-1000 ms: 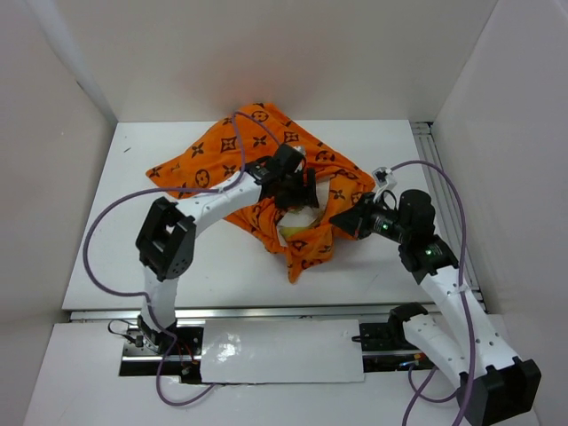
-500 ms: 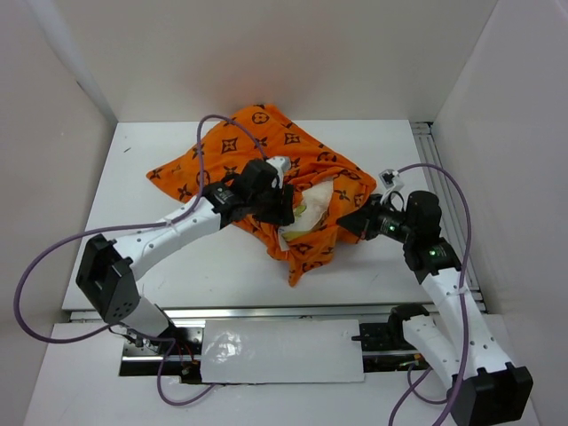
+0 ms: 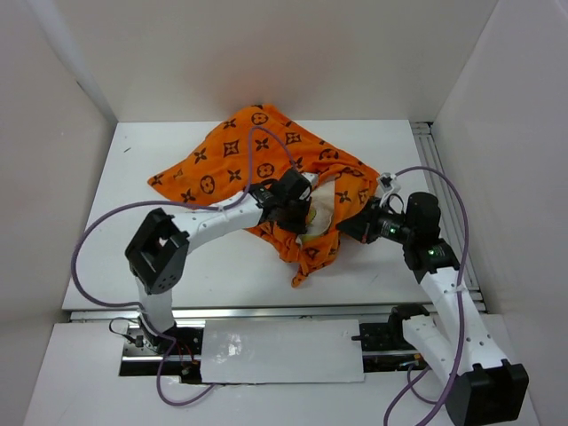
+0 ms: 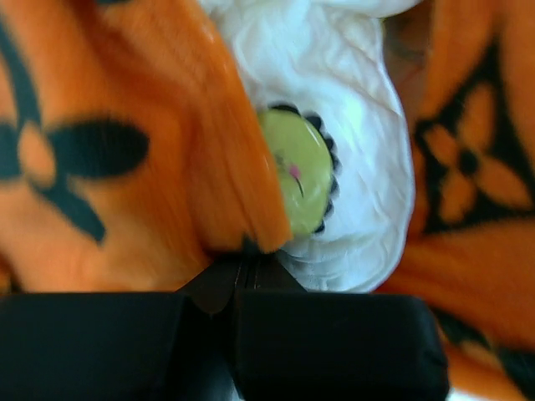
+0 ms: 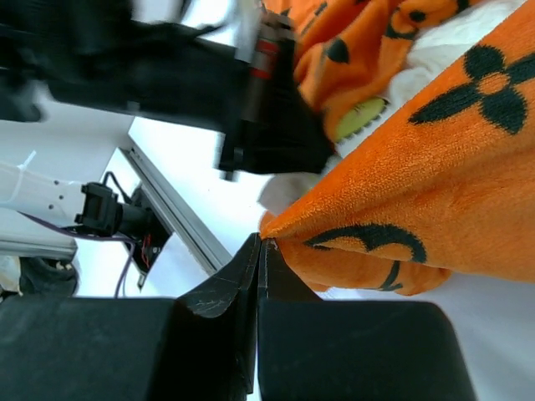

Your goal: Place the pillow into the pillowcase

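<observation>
The crumpled orange pillowcase sprawls over the far middle of the white table, soft folds bunched around the plump cream pillow — only a wrinkled white patch shows. The left gripper is pinched tight on an orange fold beside it; the right gripper is clamped on the case's fuzzy edge.

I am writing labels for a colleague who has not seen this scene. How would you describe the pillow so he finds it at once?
On the white table lies one orange pillowcase printed with dark brown motifs. In its opening on the right side a cream-white patch shows: the pillow. It is the only pale fabric, bearing a yellow-green round mark.
</observation>
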Robot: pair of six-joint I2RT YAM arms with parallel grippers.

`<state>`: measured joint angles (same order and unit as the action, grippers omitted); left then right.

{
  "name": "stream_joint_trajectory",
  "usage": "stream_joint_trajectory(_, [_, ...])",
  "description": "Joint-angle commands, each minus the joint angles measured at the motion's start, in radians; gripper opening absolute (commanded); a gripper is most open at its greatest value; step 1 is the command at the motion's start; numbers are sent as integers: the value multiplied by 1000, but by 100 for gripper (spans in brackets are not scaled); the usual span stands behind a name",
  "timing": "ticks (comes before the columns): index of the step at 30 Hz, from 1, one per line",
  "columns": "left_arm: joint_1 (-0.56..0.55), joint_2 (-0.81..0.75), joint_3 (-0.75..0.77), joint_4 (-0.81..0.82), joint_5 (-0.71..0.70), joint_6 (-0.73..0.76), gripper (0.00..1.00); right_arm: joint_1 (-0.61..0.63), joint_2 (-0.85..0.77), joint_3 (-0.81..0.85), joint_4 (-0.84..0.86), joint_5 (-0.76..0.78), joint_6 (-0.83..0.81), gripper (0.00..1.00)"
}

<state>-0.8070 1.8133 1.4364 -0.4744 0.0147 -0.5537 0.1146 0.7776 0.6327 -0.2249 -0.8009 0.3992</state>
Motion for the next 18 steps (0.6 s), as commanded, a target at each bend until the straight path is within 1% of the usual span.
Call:
stream_joint_trajectory(1, [-26, 84, 54, 112, 28, -6, 0, -1, -52, 16, 137, -127, 42, 0])
stream_joint_trajectory(3, [-35, 144, 76, 112, 28, -6, 0, -1, -52, 50, 186, -164, 90, 0])
stream_joint_trajectory(6, [-35, 230, 107, 143, 76, -40, 0, -1, -31, 104, 245, -224, 139, 0])
stream_joint_trajectory(7, [-35, 250, 136, 152, 76, -76, 0, -1, -17, 104, 293, -257, 179, 0])
stream_joint_trajectory(8, [-35, 289, 156, 152, 100, -87, 0, -1, -6, 113, 320, -276, 202, 0])
stream_joint_trajectory(10, [-35, 322, 202, 161, 135, -97, 0, -1, -6, 113, 354, -287, 243, 0])
stream_joint_trajectory(11, [-35, 333, 250, 161, 183, -97, 0, -1, -6, 113, 307, -268, 213, 0])
stream_joint_trajectory(12, [-35, 333, 266, 161, 200, -97, 0, -1, -6, 123, 255, -236, 173, 0])
stream_joint_trajectory(13, [-46, 322, 266, 172, 200, -86, 0, -1, 3, 133, 202, -171, 133, 0])
stream_joint_trajectory(14, [-57, 305, 257, 172, 200, -75, 0, -1, 3, 143, 105, -118, 101, 0])
stream_joint_trajectory(16, [-57, 249, 201, 172, 185, -54, 0, -1, 3, 174, 35, 21, 38, 0])
stream_joint_trajectory(17, [-43, 169, 159, 172, 171, -54, 4, -1, 3, 189, -63, 78, 11, 0])
stream_joint_trajectory(18, [-32, 121, 69, 172, 157, -64, 12, -1, 3, 203, -98, 132, -6, 0])
